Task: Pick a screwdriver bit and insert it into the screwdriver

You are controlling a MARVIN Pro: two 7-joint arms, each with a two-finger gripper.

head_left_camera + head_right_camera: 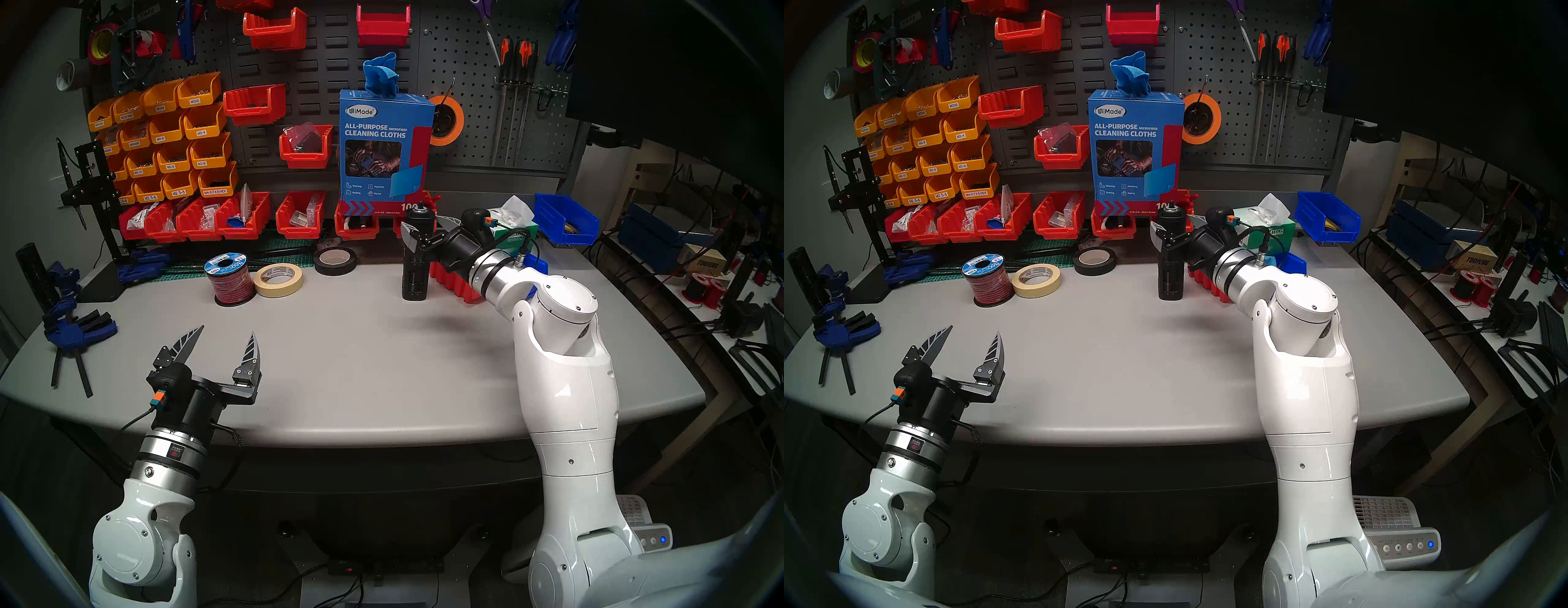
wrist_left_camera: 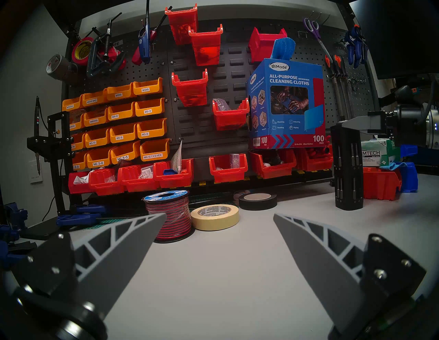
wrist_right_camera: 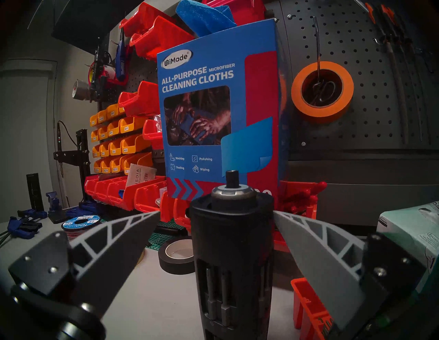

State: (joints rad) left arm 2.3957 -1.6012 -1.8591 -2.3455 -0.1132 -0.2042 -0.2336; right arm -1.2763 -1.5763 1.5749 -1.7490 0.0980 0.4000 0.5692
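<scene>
Screwdriver [image 3: 231, 249] upright between right end effector's [image 3: 216, 217] spread fingers, seemingly untouched.

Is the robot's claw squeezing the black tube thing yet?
No, the right gripper is open, its fingers standing clear on either side of the upright screwdriver.

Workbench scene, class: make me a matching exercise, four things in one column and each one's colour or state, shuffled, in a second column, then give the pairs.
Things:
1. screwdriver
2. left tool
3. masking tape roll
4. cleaning cloths box

Colour or state:
A. cream, lying flat on the table
B. blue, standing above the red bins
C. matte black, upright between the right tool's spread fingers
D. open, empty, over the table's near left part

Pairs: 1-C, 2-D, 3-A, 4-B
</scene>
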